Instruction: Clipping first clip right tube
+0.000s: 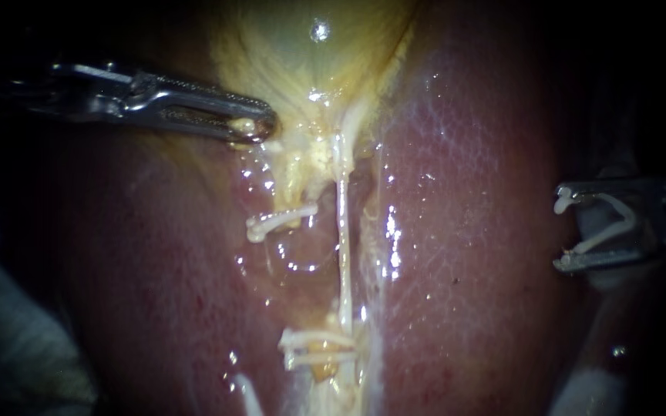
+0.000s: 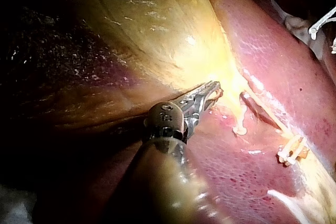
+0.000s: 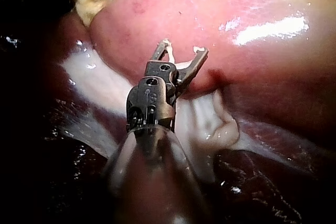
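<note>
Right tube (image 1: pixel 342 231), long axis vertical below gallbladder (image 1: pixel 302 54), clip (image 1: pixel 627 220) well apart

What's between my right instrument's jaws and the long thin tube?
Only bare liver, in the endoscope view; the right instrument, holding a clip, is clear of the tube.

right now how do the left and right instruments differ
The left instrument has its jaws closed on the gallbladder edge; the right instrument holds its jaws wide, carrying a white clip. Left sits at the tissue; right hangs aside, clear of the right tube. Both are slim metal.
</note>
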Robot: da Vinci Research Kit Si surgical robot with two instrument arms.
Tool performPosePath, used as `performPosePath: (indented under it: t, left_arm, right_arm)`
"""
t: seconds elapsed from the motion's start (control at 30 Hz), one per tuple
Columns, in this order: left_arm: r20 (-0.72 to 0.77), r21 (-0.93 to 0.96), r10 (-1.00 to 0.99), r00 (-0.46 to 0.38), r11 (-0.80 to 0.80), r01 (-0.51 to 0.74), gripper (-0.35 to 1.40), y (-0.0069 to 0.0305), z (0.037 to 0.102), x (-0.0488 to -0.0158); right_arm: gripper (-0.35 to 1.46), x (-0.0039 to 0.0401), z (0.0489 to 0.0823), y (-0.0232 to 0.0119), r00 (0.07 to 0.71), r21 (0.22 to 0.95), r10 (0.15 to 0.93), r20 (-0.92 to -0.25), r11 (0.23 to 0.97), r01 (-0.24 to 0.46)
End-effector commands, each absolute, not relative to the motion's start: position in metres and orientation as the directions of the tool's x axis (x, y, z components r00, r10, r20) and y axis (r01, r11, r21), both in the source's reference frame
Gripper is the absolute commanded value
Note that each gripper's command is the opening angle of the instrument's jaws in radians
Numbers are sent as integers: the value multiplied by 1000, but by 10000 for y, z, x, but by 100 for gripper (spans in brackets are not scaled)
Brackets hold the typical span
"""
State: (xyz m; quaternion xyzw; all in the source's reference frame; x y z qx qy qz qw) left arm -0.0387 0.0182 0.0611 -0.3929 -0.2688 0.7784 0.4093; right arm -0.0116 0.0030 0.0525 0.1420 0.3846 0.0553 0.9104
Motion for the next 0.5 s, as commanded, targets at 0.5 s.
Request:
performPosePath:
  t: [0.5]
  left_arm:
    - [-390, -722, 862, -323, -504, -474, -35, 216, 549, -306]
  right_arm:
    - [50, -116, 525, 31, 697, 299, 205, -687, 954, 15]
